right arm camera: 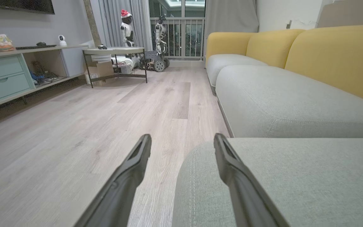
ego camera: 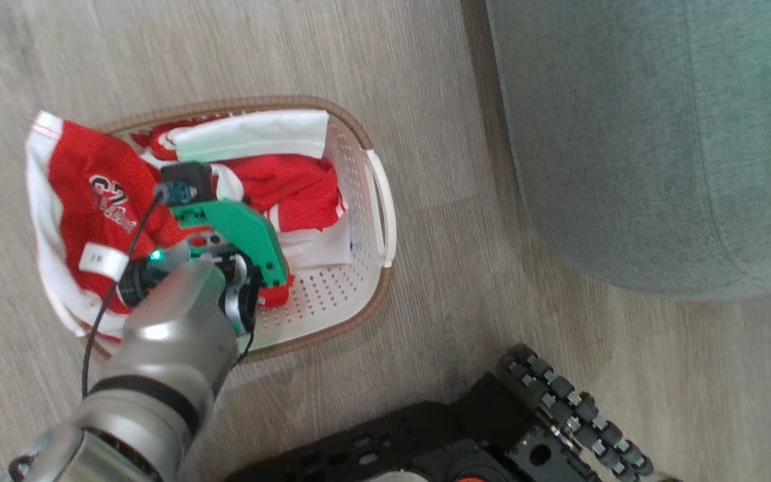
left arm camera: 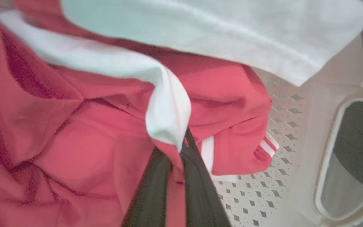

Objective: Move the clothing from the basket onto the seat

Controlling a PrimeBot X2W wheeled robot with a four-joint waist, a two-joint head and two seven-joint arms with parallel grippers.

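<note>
The basket (ego camera: pixel 272 102) stands on the floor, holding red clothing (ego camera: pixel 292 187), with one logo garment (ego camera: pixel 84 174) draped over its left rim. A flat white sheet (ego camera: pixel 258 134) lies across the far end. My left arm's green wrist (ego camera: pixel 238 231) reaches down into the basket. In the left wrist view my left gripper (left arm camera: pixel 181 148) is shut on a fold of the red clothing (left arm camera: pixel 90 132) with white trim, beside the perforated basket wall (left arm camera: pixel 295 126). The grey-green seat (ego camera: pixel 626 134) lies to the right. My right gripper (right arm camera: pixel 183 140) is open and holds nothing, over the seat's corner (right arm camera: pixel 295 176).
My black wheeled base (ego camera: pixel 559 395) sits just below the basket, on wood floor between basket and seat. In the right wrist view a yellow-backed sofa (right arm camera: pixel 295 94) runs along the right. A low table (right arm camera: pixel 115 50) and shelf unit (right arm camera: pixel 2 72) stand far off.
</note>
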